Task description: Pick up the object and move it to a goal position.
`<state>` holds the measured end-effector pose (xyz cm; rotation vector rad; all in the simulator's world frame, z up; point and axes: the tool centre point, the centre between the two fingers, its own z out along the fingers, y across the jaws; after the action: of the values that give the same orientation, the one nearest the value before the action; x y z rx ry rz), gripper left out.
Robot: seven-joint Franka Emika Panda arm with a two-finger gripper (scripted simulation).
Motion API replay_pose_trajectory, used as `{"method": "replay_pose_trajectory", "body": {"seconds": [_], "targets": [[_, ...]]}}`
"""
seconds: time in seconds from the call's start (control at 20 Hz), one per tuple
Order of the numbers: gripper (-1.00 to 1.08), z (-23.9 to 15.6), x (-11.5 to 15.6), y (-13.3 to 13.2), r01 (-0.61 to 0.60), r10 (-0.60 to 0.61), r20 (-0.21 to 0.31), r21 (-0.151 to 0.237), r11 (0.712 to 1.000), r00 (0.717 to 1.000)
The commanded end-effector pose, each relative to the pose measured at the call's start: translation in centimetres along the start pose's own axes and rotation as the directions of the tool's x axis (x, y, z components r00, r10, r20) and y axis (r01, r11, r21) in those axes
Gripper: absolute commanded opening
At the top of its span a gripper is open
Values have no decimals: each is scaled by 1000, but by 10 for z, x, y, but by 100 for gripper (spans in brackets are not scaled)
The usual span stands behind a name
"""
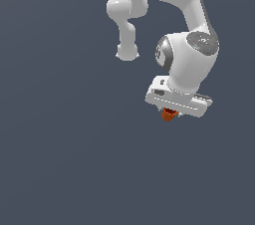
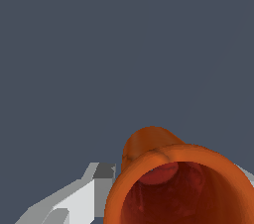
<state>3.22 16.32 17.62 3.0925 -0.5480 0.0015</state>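
**Orange cup held under the white hand**

In the exterior view the Panda arm [image 1: 184,25] bends down from the top of the frame, its wrist folded so that the flat white gripper [image 1: 170,111] points downward against a plain slate-blue surface [image 1: 64,159]. The object [image 1: 169,115], a tiny orange-red cup, pokes out directly beneath the gripper's underside, touching it, and is far smaller than the hand above it. The fingers themselves are mostly hidden there by the gripper body and the cup.

The wrist view shows the object [image 2: 178,183] very close to the camera (it fills much of that picture): a wide orange rim around a darker red hollow, with a rounded orange bulge behind the rim. One pale grey finger [image 2: 79,196] lies right against the cup's side, and a sliver of white shows at the opposite side of the rim. The fingers appear to be pinching the cup between them. Around it only the uniform slate-blue surface [image 2: 99,44] shows.
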Motion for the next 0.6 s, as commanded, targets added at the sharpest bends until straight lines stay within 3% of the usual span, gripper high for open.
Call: {"method": "replay_pose_trajectory", "body": {"seconds": [0.0,0.55], "targets": [[-100,-13,3,-17,-1,1,0,0,1000,1000],[-100,-48,14,-65,-1,1,1,1,1000,1000]]}}
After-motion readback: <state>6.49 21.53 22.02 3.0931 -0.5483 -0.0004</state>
